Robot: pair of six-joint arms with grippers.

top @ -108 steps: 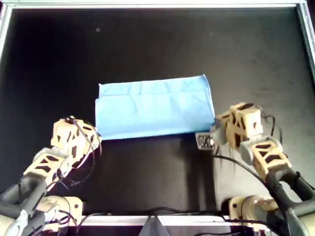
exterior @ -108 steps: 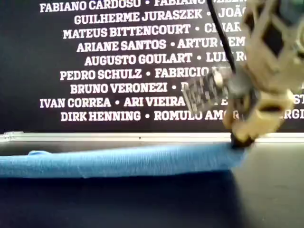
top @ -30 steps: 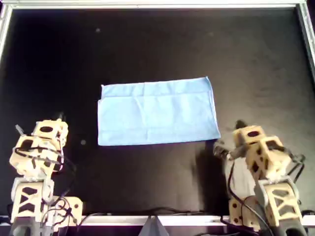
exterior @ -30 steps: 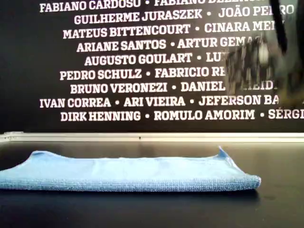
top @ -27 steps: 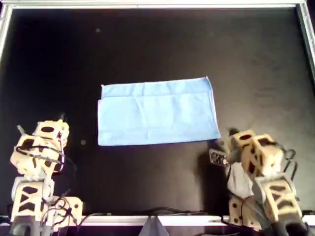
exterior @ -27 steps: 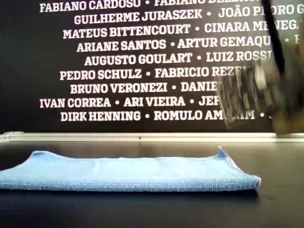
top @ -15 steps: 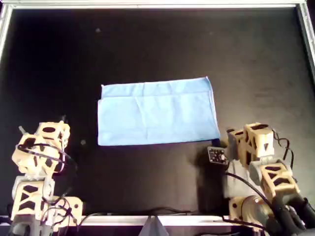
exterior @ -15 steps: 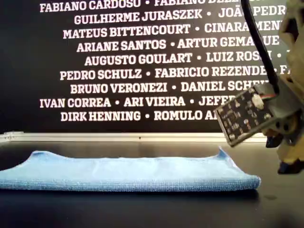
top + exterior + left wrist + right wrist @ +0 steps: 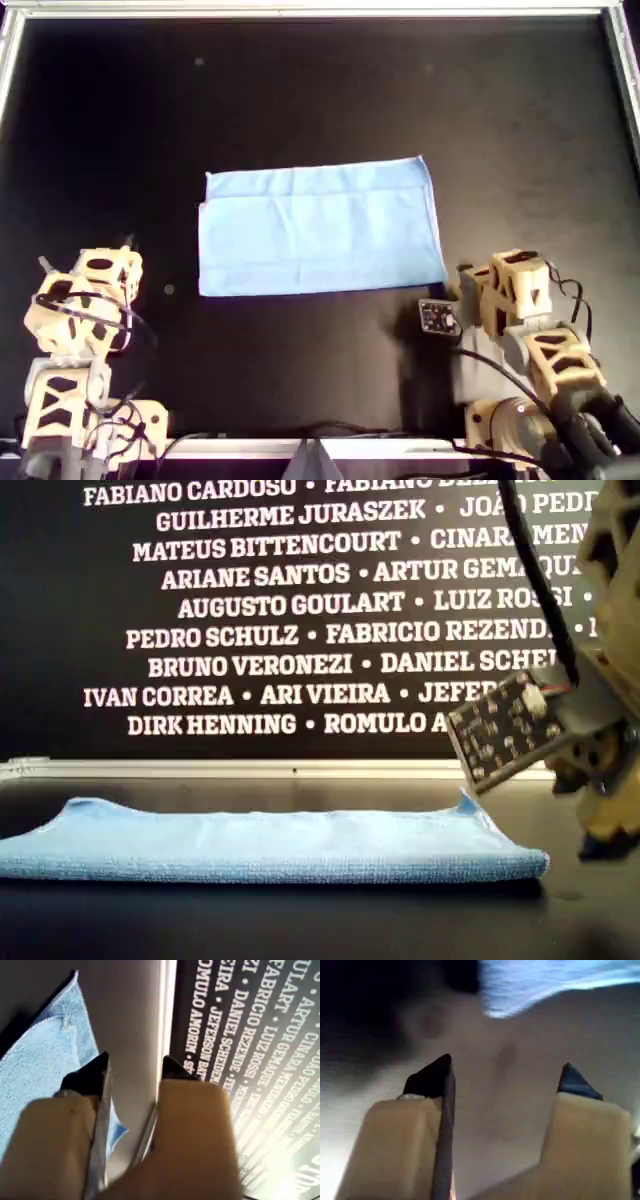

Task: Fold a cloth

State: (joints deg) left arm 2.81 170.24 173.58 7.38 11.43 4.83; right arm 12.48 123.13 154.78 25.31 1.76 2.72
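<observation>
The light blue cloth (image 9: 320, 230) lies flat on the black table, folded into a rectangle with one edge layer showing along its far side. In the exterior view the cloth (image 9: 270, 845) is a low, flat strip. My right gripper (image 9: 463, 273) hovers just off the cloth's near right corner in the overhead view, open and empty (image 9: 505, 1067); the cloth corner (image 9: 545, 980) is a short way ahead of it. My left gripper (image 9: 122, 246) is held back at the overhead view's lower left, away from the cloth (image 9: 45, 1060), open with nothing between its fingers (image 9: 135, 1060).
A metal rail (image 9: 300, 10) frames the black table. Behind it stands a dark wall with white names (image 9: 250, 600). A small circuit board (image 9: 437, 316) sticks out from the right wrist toward the cloth. Bare table surrounds the cloth on all sides.
The right arm has come down just off the cloth's near right corner. The left arm and the cloth stay as they were.
</observation>
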